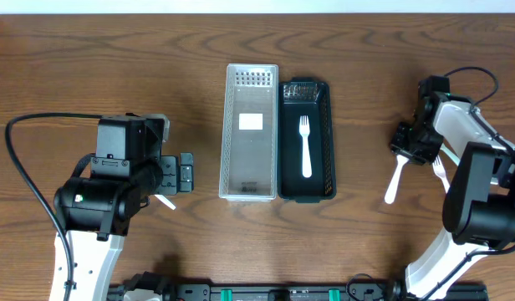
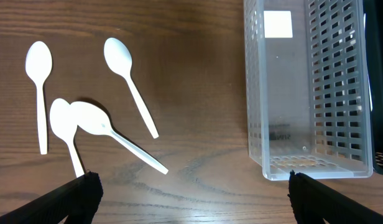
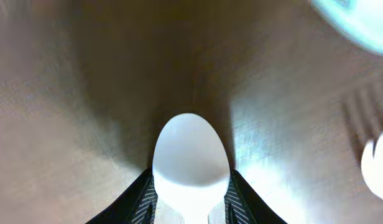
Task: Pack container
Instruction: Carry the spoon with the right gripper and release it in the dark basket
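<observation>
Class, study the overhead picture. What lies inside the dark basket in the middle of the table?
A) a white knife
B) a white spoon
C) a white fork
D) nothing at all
C: a white fork lies lengthwise on the floor of the dark basket, tines toward the top of the view. The white spoon is outside it, gripped by the right pincer.

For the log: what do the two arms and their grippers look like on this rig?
Both arms combine white links with bulky, rounded black joint housings. The left arm trails a thick cable, black, in a wide loop. The right arm has a thin cable, also black, near its wrist. The left gripper and right gripper are black and blocky. No markings are legible.
</observation>
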Robot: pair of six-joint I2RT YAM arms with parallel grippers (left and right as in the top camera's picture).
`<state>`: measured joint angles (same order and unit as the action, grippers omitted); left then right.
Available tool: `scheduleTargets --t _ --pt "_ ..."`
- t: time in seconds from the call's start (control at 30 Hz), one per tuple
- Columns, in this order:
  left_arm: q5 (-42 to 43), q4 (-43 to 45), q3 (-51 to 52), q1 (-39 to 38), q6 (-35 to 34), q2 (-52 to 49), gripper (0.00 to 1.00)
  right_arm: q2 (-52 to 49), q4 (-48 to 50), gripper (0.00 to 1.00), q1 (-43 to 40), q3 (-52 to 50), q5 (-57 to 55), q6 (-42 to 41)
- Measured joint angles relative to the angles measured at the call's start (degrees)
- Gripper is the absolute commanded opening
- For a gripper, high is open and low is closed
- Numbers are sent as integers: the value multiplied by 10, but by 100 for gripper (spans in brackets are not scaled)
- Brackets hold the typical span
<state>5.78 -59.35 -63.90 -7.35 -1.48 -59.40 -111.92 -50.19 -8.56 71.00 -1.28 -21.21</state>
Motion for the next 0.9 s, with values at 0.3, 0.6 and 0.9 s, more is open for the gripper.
scheduleTargets --t 0.3,0.6,0.9 --pt "0 4 0 0 0 0 98 81 -108 1 127 119 0 9" --pt "0 4 0 0 0 0 98 168 -102 1 315 206 4 -29" --pt "0 3 0 0 0 0 98 37 -90 20 366 184 3 -59"
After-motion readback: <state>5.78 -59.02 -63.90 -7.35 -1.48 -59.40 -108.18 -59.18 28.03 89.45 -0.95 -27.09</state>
